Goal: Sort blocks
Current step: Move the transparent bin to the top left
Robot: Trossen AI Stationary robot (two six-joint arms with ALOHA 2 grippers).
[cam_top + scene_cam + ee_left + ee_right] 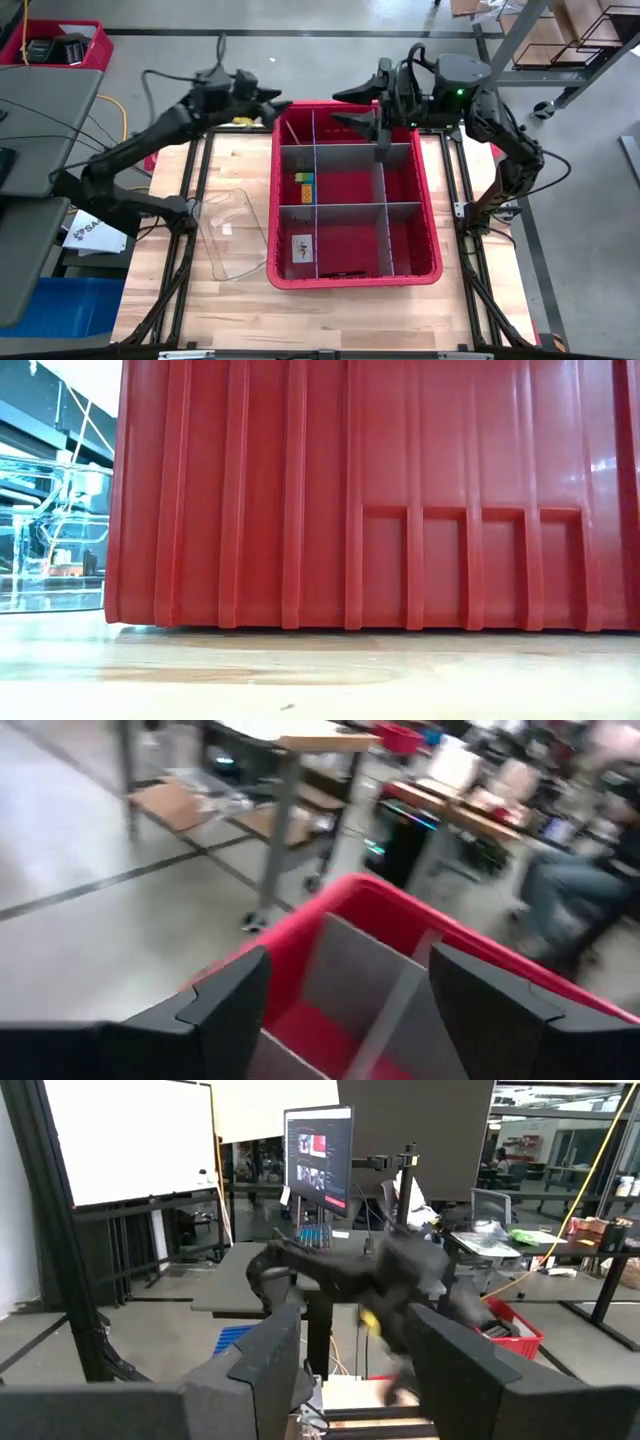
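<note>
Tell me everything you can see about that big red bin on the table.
The red bin is a large rectangular plastic tub with ribbed outer walls, sitting flat on the wooden table. Grey divider sheets split it into compartments. One left-hand compartment holds small blocks, yellow and green; another holds a white card. A clear tray lies beside its left wall.

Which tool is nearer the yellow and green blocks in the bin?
Left, narrowly. The left tool sits beyond the bin's far-left corner; the right tool hangs over the far rim, further from the blocks.
</note>
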